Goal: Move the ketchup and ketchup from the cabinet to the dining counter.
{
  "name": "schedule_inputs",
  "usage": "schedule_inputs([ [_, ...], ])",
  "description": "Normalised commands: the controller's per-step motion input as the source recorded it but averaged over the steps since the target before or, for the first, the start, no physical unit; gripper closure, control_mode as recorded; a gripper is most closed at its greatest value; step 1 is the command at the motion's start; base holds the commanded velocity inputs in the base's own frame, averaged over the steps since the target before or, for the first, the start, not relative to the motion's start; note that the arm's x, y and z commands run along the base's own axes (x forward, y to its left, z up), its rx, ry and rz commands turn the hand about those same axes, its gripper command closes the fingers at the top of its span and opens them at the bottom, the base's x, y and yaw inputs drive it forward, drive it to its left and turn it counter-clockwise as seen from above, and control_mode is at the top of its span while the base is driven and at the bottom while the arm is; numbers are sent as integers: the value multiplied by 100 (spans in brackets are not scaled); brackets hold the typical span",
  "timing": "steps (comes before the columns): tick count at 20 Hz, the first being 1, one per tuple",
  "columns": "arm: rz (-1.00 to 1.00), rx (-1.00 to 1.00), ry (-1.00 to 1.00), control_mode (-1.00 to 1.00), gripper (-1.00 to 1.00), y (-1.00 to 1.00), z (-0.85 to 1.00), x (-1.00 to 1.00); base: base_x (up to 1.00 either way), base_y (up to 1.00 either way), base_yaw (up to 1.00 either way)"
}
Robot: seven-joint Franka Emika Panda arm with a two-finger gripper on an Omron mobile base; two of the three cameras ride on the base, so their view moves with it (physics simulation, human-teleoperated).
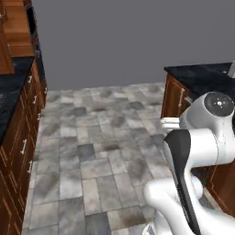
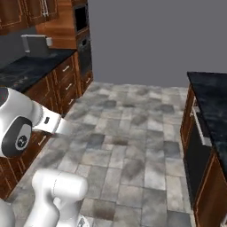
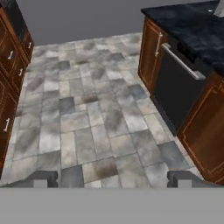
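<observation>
I hold gripper (image 3: 112,178) spread wide, empty, over tiled floor (image 3: 92,118). Dining counter (image 3: 192,26) to floor's right, black-fronted appliance (image 3: 175,92) beneath. Ketchup bottles not seen here, wall cabinets at upper left. I judge nothing moved yet: both transfers remain.

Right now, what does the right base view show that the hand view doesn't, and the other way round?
Right base view alone: the robot's white arm, a toaster on the left black counter, a wall oven, and upper cabinet doors. Hand view alone: the two dark fingers at the bottom, standing wide apart with nothing between them. Both share the grey stone tile floor, the left wooden drawers, and on the right a black marble counter over a dark appliance front with a silver bar handle.
</observation>
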Motion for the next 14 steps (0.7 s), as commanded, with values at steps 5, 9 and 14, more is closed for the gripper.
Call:
schedule_inputs([
  [5,0,0,0,100,-100,0,0,0,-12,2,100],
  [9,0,0,0,100,-100,0,0,0,0,0,100],
  [14,0,0,0,100,-100,0,0,0,28,0,89],
])
